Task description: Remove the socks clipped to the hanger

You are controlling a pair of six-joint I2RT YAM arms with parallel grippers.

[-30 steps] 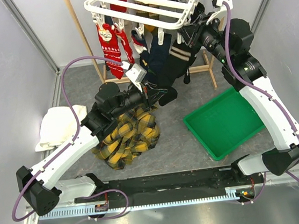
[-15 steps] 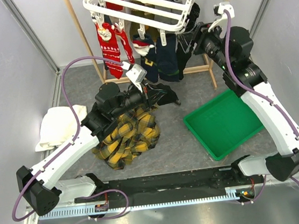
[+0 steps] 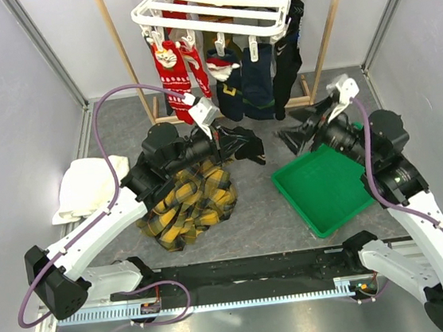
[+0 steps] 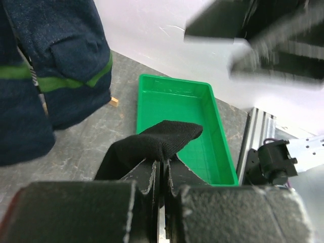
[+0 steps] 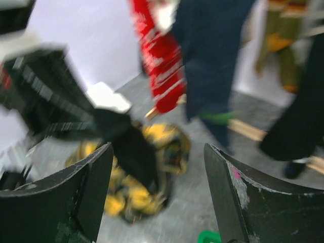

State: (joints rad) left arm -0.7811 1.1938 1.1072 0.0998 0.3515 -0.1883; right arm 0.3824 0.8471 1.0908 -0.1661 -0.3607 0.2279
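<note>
- Top external: white hanger [image 3: 212,11] hung on a wooden frame [image 3: 123,57] at the back of the table [image 3: 267,217], with red, navy and black socks [image 3: 256,82] clipped under it.
- Left wrist: left fingers [image 4: 149,177] were pinched tight on a black sock [image 4: 159,142], which was apart from the hanger and beside the plaid cloth [image 3: 186,202].
- Right wrist: right fingers [image 5: 86,192] were spread wide with nothing between them, below the hanging socks and over the far edge of the green tray [image 3: 332,189].
</note>
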